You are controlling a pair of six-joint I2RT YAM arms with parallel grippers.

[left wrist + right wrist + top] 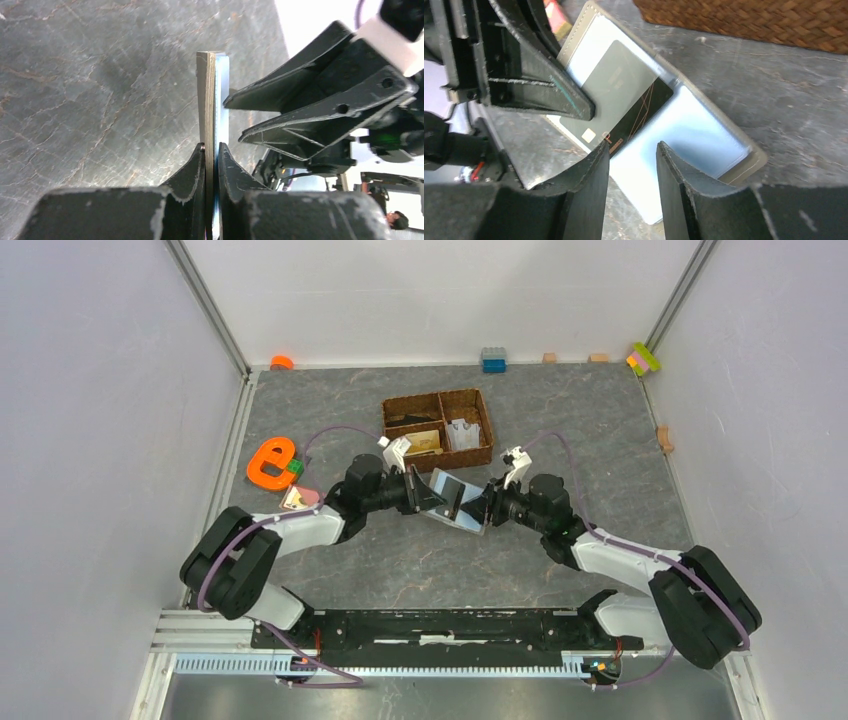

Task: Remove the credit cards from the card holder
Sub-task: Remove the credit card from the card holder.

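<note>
fingers of the left arm (227,162) are clenched on an edge of the open card holder (209,100), which sits at the centre of the overhead frame over the worktop (100,100). fingers of the right arm (671,170) stand apart, grasping nothing, just below a dark credit card (629,95) lying on the holder's pale-blue inside; a woven basket (749,20) fills the upper right there.

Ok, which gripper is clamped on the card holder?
The left gripper: its jaws pinch the card holder by its edge. The right gripper has its jaws standing apart.
</note>
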